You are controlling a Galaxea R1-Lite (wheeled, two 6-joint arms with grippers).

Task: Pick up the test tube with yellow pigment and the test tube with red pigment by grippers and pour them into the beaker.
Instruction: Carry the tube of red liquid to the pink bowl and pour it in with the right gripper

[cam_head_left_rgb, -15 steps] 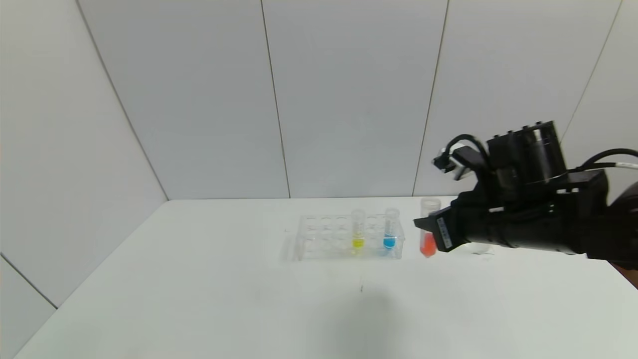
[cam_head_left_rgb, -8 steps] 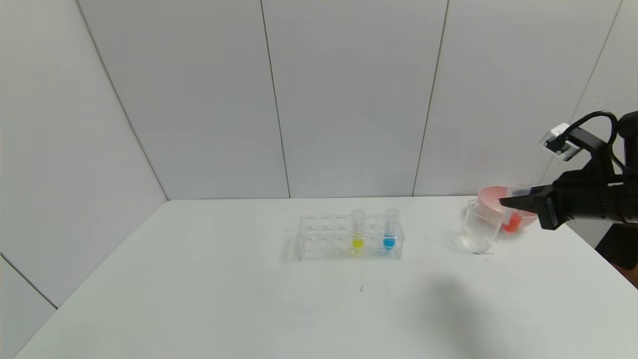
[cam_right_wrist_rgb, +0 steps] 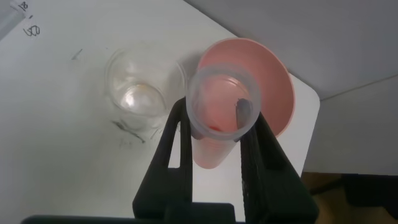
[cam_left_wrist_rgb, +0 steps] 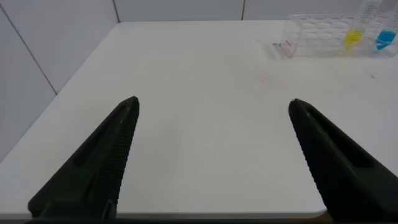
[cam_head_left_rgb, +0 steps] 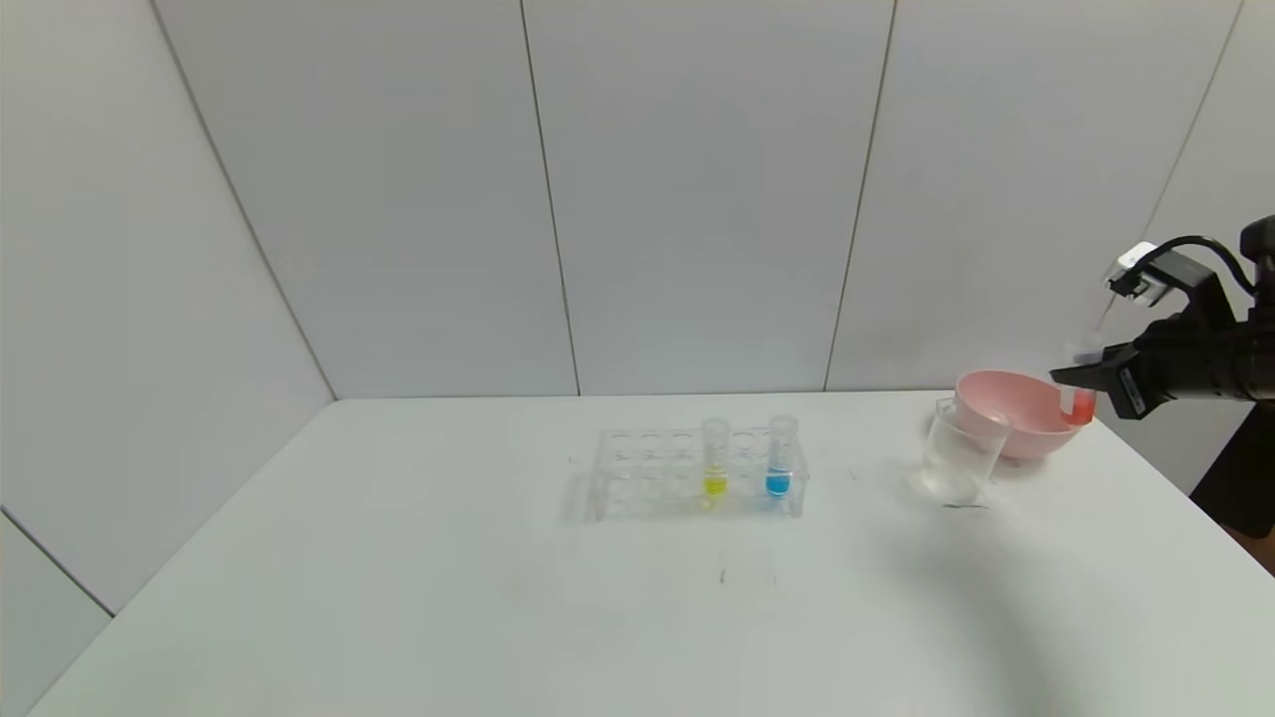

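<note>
My right gripper (cam_head_left_rgb: 1081,383) is shut on the test tube with red pigment (cam_head_left_rgb: 1080,402) and holds it upright above the table, past the pink bowl's right rim. In the right wrist view the tube (cam_right_wrist_rgb: 219,118) sits between my fingers (cam_right_wrist_rgb: 176,134), its open mouth facing the camera. The clear beaker (cam_head_left_rgb: 956,460) stands on the table left of the bowl; it shows beside the tube in the right wrist view (cam_right_wrist_rgb: 142,91). The test tube with yellow pigment (cam_head_left_rgb: 714,460) stands in the clear rack (cam_head_left_rgb: 647,478). My left gripper (cam_left_wrist_rgb: 212,106) is open and empty over the table's near left part.
A pink bowl (cam_head_left_rgb: 1011,413) stands just behind and right of the beaker, close to the table's right edge. A blue-liquid tube (cam_head_left_rgb: 780,460) stands in the rack right of the yellow one. White wall panels stand behind the table.
My right gripper has carried the red tube from beside the rack far to the right, past the beaker, to the bowl's right rim, and a little higher. The left gripper has not visibly moved.
</note>
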